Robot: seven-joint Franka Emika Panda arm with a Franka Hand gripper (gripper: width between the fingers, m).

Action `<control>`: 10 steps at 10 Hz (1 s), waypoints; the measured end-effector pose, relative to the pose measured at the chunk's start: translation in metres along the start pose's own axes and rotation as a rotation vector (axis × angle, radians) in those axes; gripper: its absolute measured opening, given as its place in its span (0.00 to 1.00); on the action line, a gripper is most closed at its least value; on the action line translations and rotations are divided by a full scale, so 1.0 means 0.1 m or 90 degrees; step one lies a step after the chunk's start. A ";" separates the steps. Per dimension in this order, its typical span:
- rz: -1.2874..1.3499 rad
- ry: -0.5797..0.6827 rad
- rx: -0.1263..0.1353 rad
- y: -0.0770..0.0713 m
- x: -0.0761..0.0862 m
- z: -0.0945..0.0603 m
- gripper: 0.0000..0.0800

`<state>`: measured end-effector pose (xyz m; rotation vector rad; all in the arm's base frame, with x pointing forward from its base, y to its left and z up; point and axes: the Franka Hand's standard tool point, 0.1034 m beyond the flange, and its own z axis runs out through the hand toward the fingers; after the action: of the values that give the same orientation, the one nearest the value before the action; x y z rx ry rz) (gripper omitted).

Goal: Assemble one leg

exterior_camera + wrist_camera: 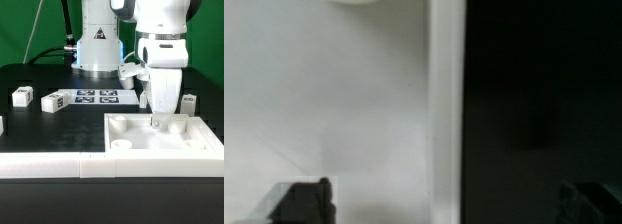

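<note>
Hand (158, 119) spread, nothing between its fingers (299, 200), low over the tray part (205, 135) wall. Nearest leg (187, 101) lies ungrasped on the bench (60, 125) just beside the hand. Probably a pre-pick step. Next: shift over the leg, descend, close squarely

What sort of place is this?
Probably a robotics lab bench: a white robot arm stands over a black table, a marker board of printed tags lies on it, and a green backdrop hangs behind.

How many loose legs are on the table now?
5 legs: one at the exterior view's far left edge, two at the exterior view's left of the marker board, one on the exterior view's right of the gripper, a likely fifth beside the arm; more may be hidden.
</note>
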<state>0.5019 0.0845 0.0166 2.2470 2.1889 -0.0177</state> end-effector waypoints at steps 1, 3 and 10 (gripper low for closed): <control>0.000 0.000 0.000 0.00 0.00 0.00 0.80; 0.001 0.000 0.000 0.00 0.00 -0.01 0.81; 0.182 -0.005 -0.008 -0.36 0.16 -0.34 0.81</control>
<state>0.4670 0.1021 0.0508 2.5225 1.8381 -0.0105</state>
